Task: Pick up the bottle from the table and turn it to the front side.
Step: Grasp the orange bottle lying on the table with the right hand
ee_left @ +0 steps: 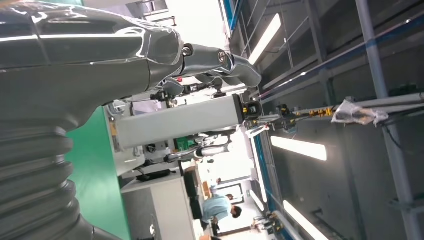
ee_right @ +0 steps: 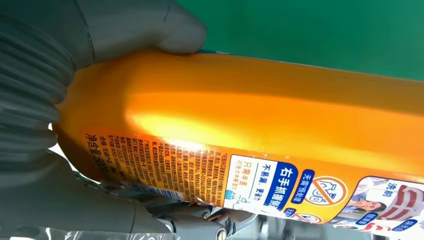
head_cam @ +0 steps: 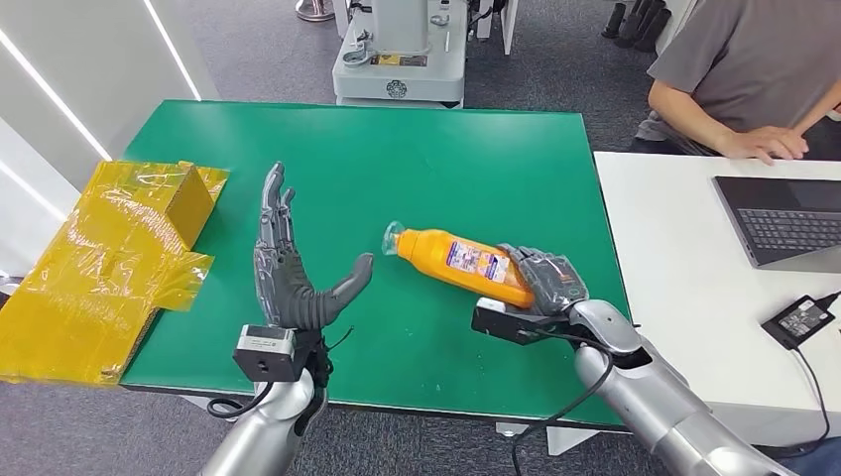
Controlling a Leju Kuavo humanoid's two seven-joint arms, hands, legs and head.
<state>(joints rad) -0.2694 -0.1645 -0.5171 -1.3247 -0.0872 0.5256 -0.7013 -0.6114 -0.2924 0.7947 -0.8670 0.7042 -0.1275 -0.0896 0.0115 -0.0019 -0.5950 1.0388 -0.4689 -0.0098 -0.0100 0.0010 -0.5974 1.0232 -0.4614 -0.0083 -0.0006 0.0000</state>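
Observation:
An orange bottle (head_cam: 459,261) with a clear cap and a printed label lies tilted over the green table (head_cam: 397,149), cap pointing left. My right hand (head_cam: 545,281) grips its base end; the right wrist view shows the orange bottle (ee_right: 280,115) close up with my thumb (ee_right: 150,25) pressed on its side and the small-print label facing the camera. My left hand (head_cam: 293,268) hovers to the left of the bottle, palm turned toward it, fingers spread and thumb out, holding nothing. A gap separates it from the cap.
A yellow-wrapped box (head_cam: 183,203) on crinkled yellow film sits at the table's left edge. A white desk (head_cam: 684,297) to the right carries a laptop (head_cam: 783,218) and a black adapter (head_cam: 798,319). A person (head_cam: 744,79) sits behind it.

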